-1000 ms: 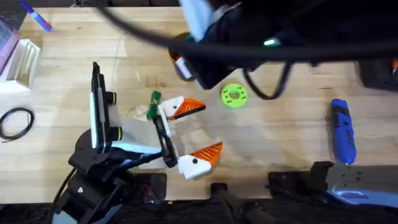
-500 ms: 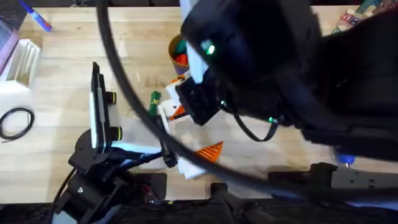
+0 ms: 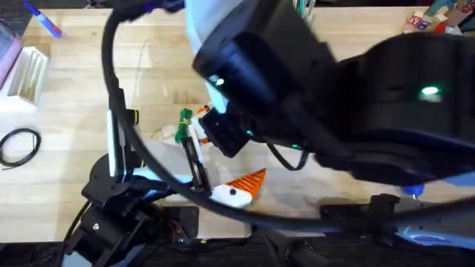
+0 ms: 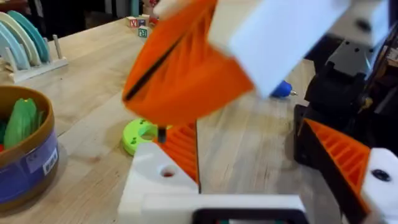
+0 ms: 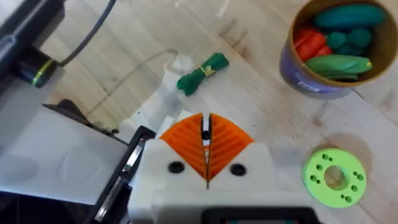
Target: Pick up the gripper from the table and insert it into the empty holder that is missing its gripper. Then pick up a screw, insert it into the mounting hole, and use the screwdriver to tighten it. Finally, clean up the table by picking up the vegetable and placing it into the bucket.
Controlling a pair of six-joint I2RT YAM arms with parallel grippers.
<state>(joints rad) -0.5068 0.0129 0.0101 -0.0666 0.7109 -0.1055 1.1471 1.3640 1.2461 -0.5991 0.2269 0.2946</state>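
Observation:
My left gripper (image 3: 251,153) (image 4: 261,168) lies open and still on the table. Each of its white holders (image 4: 155,180) carries an orange ribbed gripper wedge (image 3: 247,182) (image 4: 185,146). My right gripper (image 5: 206,146) (image 4: 180,74) hovers right above the far holder, shut on a small dark screw (image 4: 161,133) whose tip hangs over the mounting hole (image 4: 166,172). Beside that finger lies the dark green vegetable (image 5: 202,71) (image 3: 183,123). The bucket (image 5: 292,65) (image 4: 28,168) holds several toy vegetables. Part of the blue screwdriver (image 4: 283,90) shows beyond the grippers.
A lime-green disc (image 5: 336,177) (image 4: 140,134) lies between the bucket and the left gripper. My right arm (image 3: 356,111) looms dark across the middle of the overhead view. A white rack (image 3: 26,74) and a black cable loop (image 3: 18,144) sit at the far left.
My right arm has swung in from the back of the table and come down over the left gripper's far finger, now hiding the disc and bucket overhead. The left arm has not moved.

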